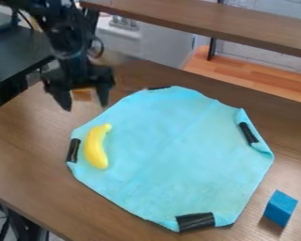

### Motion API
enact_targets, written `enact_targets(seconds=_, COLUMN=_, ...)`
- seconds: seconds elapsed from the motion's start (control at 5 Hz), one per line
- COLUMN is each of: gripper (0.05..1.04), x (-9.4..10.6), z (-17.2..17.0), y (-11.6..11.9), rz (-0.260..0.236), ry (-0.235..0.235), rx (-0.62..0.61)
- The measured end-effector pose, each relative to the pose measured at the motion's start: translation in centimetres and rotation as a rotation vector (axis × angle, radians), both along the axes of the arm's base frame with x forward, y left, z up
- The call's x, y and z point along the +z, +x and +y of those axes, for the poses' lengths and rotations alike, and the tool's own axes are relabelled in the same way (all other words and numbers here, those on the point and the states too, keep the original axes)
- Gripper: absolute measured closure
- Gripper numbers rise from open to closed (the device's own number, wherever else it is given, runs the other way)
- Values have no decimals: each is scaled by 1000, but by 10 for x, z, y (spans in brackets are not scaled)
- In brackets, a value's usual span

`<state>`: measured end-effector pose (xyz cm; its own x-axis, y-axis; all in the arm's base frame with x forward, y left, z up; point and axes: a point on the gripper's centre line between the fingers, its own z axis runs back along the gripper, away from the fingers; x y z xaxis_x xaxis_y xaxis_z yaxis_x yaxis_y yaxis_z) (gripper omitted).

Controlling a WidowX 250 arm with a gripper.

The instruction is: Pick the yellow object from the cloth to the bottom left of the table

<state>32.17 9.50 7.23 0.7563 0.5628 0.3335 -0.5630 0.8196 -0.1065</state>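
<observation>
The pincer [85,104] hangs by the table's [27,155] upper left, fingers spread wide; a small orange-brown thing [82,95] shows between them, whether held I can't tell. Nearer me, the banana [95,147] lies just inside the left edge of the blue cloth [172,155]. Wood stretches from there to the table's left edge; a blue block [281,207] sits off the cloth, lower right.

Likely a lab: robot arm [70,44], taped-down cloth [172,150].
</observation>
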Motion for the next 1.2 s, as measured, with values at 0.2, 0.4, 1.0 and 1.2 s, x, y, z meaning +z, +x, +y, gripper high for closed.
enact_targets(seconds=0.2, gripper=82, x=-19, z=5, y=-4, rz=42, ry=31, rx=26)
enact_targets(seconds=0.4, gripper=82, x=-36, z=0, y=-9, rz=82, ry=23, rx=55)
enact_targets(seconds=1.0, gripper=93, x=-55, z=-12, y=-16, rz=149, ry=-96, rx=102)
enact_targets(seconds=1.2, gripper=197, x=-62, z=-11, y=-18, rz=170, ry=-99, rx=132)
